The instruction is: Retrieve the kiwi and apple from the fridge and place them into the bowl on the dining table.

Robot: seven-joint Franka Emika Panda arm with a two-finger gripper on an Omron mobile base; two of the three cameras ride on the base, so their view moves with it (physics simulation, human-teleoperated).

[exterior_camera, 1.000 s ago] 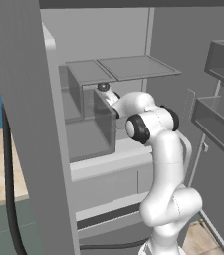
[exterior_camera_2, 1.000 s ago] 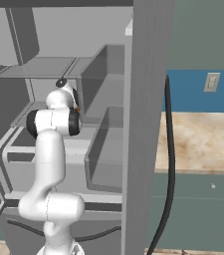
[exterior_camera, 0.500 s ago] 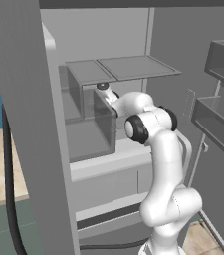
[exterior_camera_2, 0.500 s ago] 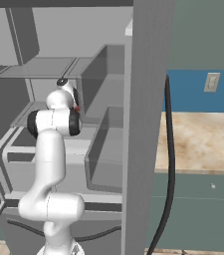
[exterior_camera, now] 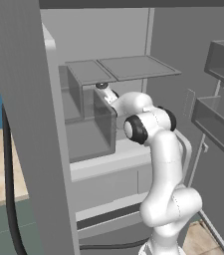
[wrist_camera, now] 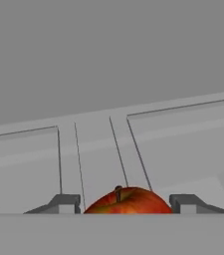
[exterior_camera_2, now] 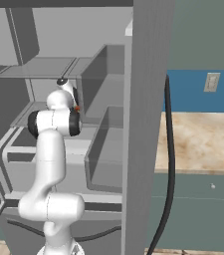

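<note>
apple [wrist_camera: 128,200] sits right between the hand's [wrist_camera: 126,203] fingertips [wrist_camera: 64,201], stem up, on a fridge [exterior_camera: 123,69] shelf. Can't tell if the hand grips it.

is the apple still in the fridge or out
In. The hand view shows the apple sitting low between the gripper tips with grey fridge shelves behind it.

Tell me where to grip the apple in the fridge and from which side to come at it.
Grip the apple across its round middle, one finger on each flank. Come straight along the hand's present line: in the hand view the fruit sits between the fingertips of the gripper with its stem up, so its widest part likely lies between the pads.
</note>
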